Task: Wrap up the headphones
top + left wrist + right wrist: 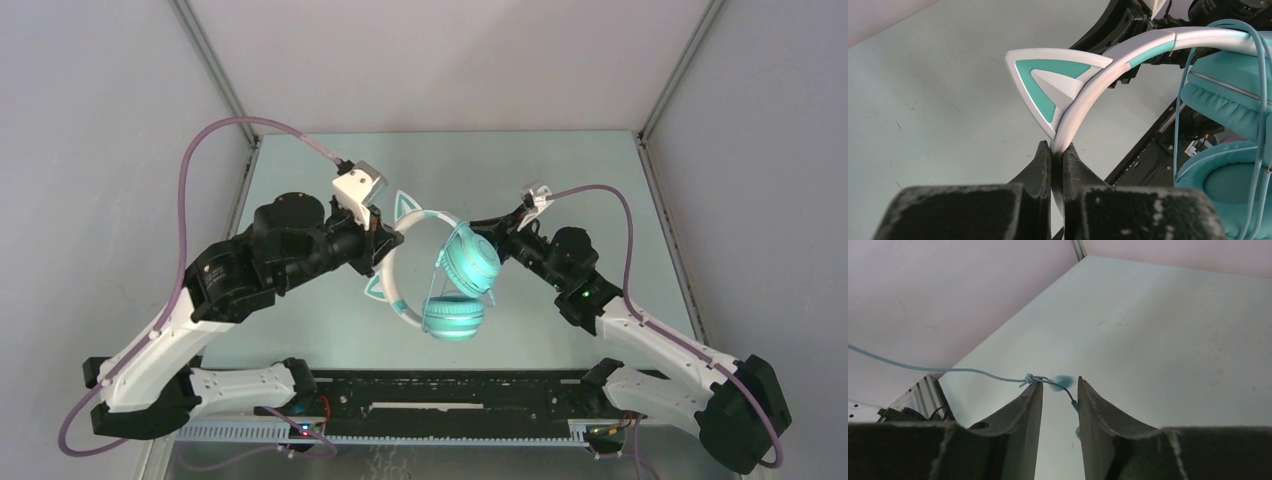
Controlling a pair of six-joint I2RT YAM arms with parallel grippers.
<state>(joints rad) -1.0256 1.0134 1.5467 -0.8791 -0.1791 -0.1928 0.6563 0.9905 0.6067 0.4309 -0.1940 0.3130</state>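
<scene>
The headphones hang in the air above the middle of the table, their teal ear cups folded together, one above the other. My left gripper is shut on the white headband just below a cat ear; the jaws pinch the band's edge. My right gripper is just right of the upper ear cup, jaws open with a gap. The thin teal cable lies knotted over one fingertip, and its blurred end dangles between the jaws. The cable also loops over the ear cups.
A black rail with wiring runs along the near edge between the arm bases. Grey walls enclose the pale green table on left, back and right. The right arm shows behind the headband in the left wrist view.
</scene>
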